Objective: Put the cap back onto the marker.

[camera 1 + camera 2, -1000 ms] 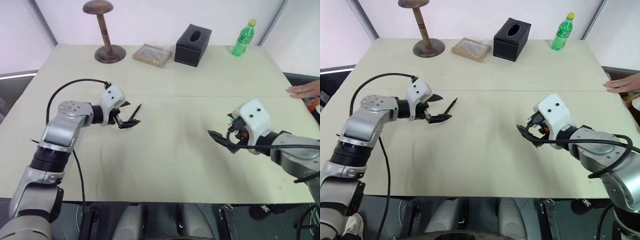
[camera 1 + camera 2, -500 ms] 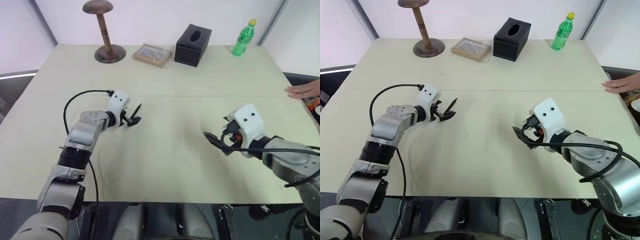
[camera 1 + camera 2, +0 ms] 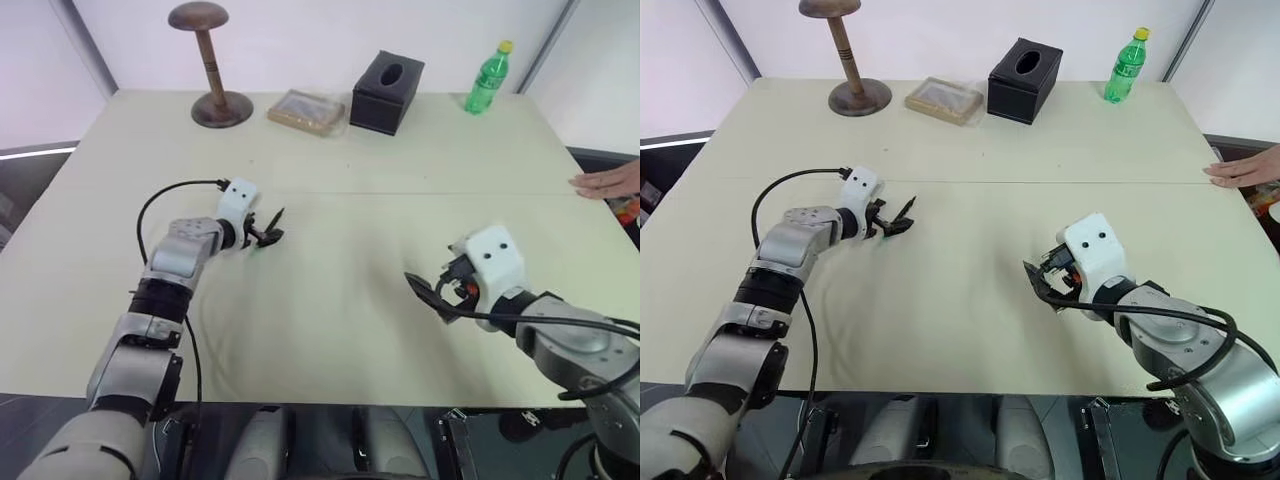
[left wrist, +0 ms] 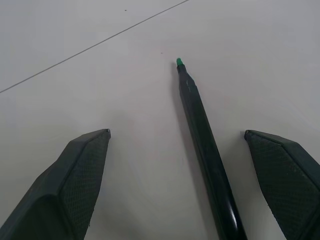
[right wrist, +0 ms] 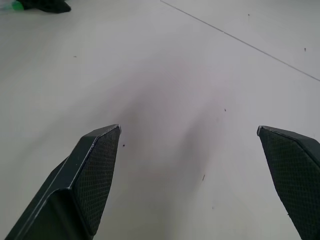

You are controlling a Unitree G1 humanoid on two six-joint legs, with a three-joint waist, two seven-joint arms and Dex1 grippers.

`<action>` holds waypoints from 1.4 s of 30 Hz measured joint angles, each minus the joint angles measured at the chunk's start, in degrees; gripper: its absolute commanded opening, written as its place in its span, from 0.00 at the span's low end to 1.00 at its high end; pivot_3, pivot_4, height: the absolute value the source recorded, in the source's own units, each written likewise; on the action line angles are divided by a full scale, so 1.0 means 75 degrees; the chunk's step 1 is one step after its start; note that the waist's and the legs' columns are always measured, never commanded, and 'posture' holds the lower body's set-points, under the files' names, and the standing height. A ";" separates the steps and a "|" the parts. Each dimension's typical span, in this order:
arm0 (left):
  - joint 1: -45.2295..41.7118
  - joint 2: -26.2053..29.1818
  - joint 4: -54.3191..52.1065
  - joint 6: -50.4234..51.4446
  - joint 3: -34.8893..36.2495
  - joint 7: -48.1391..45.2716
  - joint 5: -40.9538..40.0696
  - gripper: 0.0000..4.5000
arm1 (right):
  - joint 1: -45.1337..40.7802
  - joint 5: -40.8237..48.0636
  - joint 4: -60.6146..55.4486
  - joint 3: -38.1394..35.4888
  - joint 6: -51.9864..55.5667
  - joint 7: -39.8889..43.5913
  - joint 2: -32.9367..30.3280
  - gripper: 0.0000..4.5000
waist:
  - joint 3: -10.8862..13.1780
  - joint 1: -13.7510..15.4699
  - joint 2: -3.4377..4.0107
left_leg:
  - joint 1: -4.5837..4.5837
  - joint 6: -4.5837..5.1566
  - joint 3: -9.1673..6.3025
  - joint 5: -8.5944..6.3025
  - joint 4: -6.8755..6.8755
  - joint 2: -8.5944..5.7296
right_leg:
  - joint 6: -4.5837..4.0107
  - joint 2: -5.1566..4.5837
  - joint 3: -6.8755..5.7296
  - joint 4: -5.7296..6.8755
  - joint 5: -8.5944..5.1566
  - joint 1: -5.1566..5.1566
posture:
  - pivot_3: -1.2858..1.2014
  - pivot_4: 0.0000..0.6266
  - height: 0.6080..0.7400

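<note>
Left eye view: left gripper [image 3: 268, 234] lowered onto the cream table [image 3: 350, 300], beside the black marker [image 3: 276, 217]; right gripper [image 3: 428, 296] hovering well apart.

Left wrist view: fingers [image 4: 82, 170] spread wide, marker lying between, untouched, green tip exposed.

Right wrist view: jaws wide, holding nothing; left gripper far off.

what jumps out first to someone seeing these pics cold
The left claw stands open on the pale table, the slim black marker lying between its fingers, green tip bare. The right claw gapes over bare tabletop. A dark hat stand rises at the far edge.
</note>
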 measured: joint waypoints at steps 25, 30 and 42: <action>0.0424 0.0232 -0.0936 0.0590 -0.0061 -0.0603 0.0018 0.02 | -0.0099 -0.0087 -0.0068 -0.0220 0.0259 0.0291 -0.0036 1.00 | 0.0000 -0.0046 0.0000 | 0.0036 0.0000 0.0006 -0.0001 -0.0023 0.0004 | -0.0001 0.0000 0.0006 -0.0005 -0.0002 0.0022 | 0.52 0.24 1.00; 0.0462 0.0391 -0.1012 0.0399 -0.0150 -0.1132 0.0018 0.02 | -0.0227 -0.0124 0.0013 -0.0222 0.0263 0.0409 -0.0132 1.00 | 0.0001 -0.0022 -0.0001 | 0.0033 0.0000 0.0006 -0.0001 -0.0026 0.0002 | -0.0001 -0.0004 0.0005 -0.0010 -0.0001 0.0021 | 0.52 0.24 1.00; 0.0180 0.0577 -0.1312 -0.1055 -0.0216 -0.2634 -0.0061 0.02 | -0.0413 -0.0235 0.0166 -0.0211 0.0300 0.0590 -0.0163 1.00 | 0.0003 -0.0015 -0.0002 | 0.0009 0.0000 0.0005 -0.0001 -0.0028 0.0002 | -0.0001 -0.0008 0.0003 -0.0019 -0.0001 0.0003 | 0.52 0.24 1.00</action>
